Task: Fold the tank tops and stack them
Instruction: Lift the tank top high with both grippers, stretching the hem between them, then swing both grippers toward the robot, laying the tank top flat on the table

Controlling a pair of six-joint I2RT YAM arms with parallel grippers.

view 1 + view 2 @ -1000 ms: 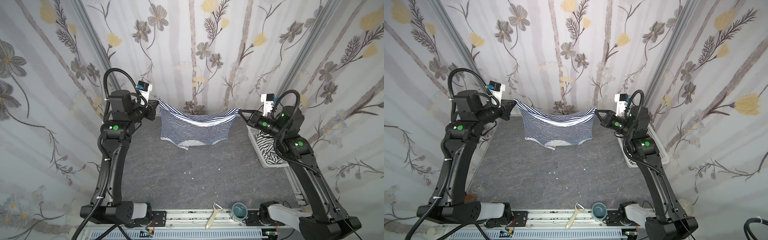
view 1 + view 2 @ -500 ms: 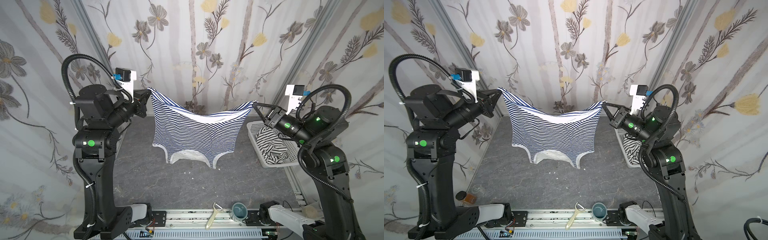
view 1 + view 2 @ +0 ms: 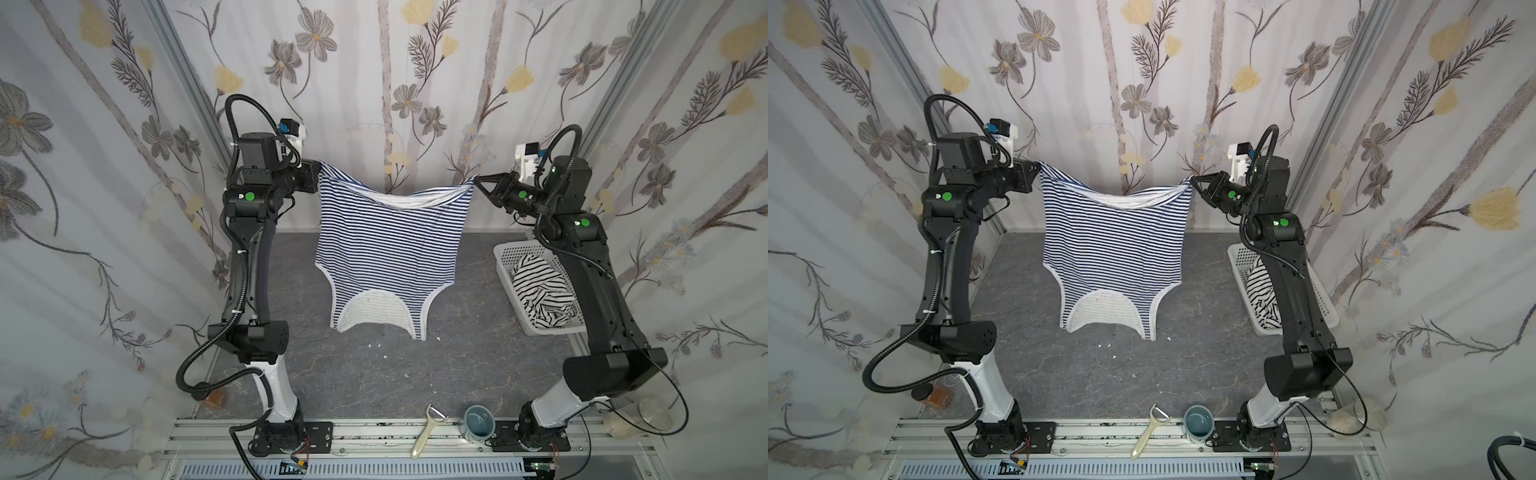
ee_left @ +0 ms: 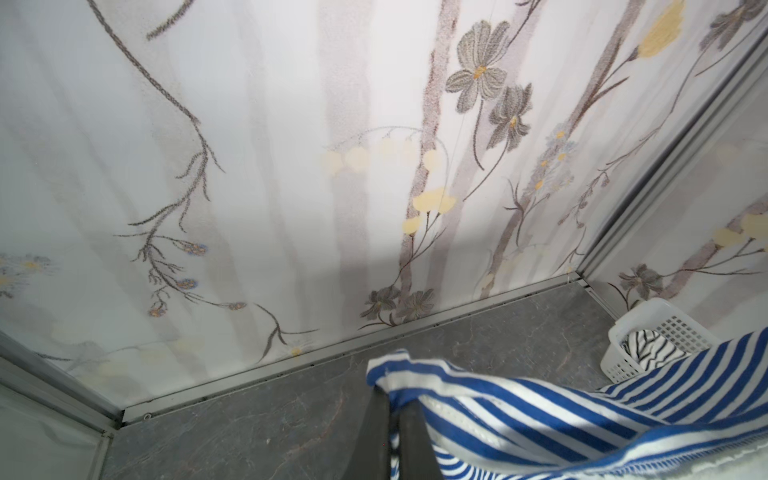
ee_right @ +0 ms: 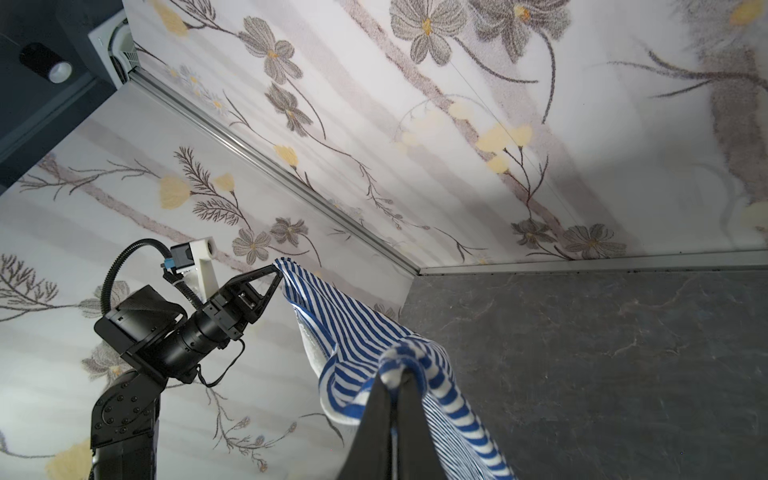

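Black-striped top [image 3: 1260,293] partly behind R arm [image 3: 1295,291]

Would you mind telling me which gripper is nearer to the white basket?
Right. The right gripper pinches a corner of the navy-striped top, raised near the far end of the basket. The left gripper holds the opposite corner, on the top's other side.
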